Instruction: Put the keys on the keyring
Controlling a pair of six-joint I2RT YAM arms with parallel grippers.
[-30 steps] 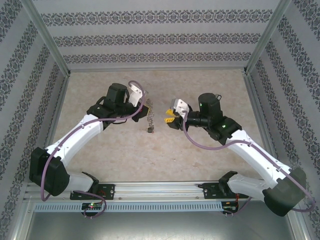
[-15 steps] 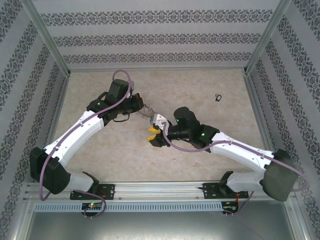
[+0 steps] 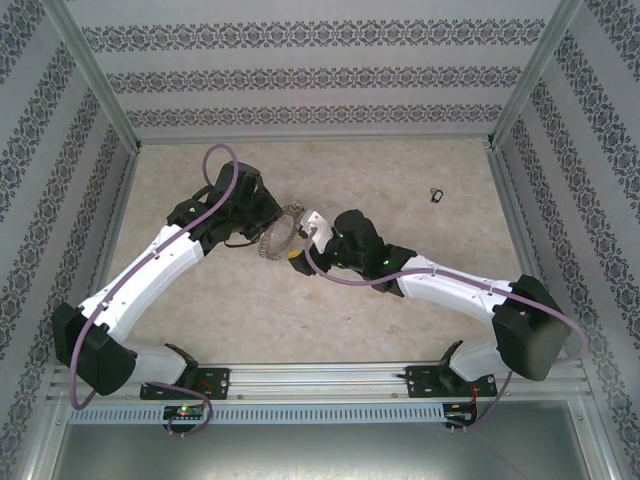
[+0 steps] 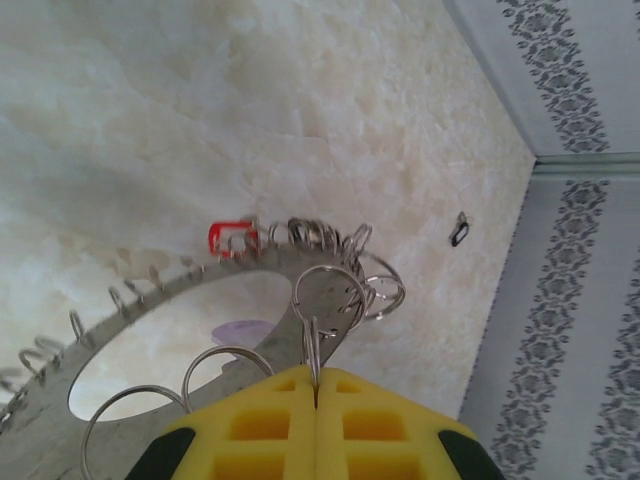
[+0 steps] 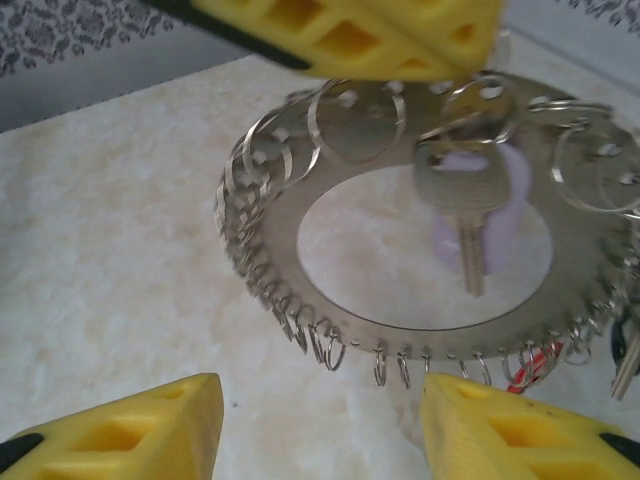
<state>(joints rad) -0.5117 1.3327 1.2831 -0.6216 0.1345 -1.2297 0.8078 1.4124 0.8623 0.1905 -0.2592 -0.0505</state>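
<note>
Keyring (image 5: 400,330) pinched by the left end effector (image 4: 315,385), centre of the overhead view.
Around it: a beige marbled surface (image 3: 400,170), patterned walls (image 3: 320,80), and a small dark object (image 3: 436,194) lying well apart at upper right. The keyring is a flat silvery metal band, fringed all round with small wire split rings (image 5: 300,335). One silvery key (image 5: 465,215) hangs across its opening over a lilac tag (image 5: 510,200), and a red piece (image 4: 230,238) sits at the rim. The left end effector is clenched on the keyring's edge. The right end effector (image 5: 320,390) is released, its yellow fingers spread just beside the near rim and apart from it.
</note>
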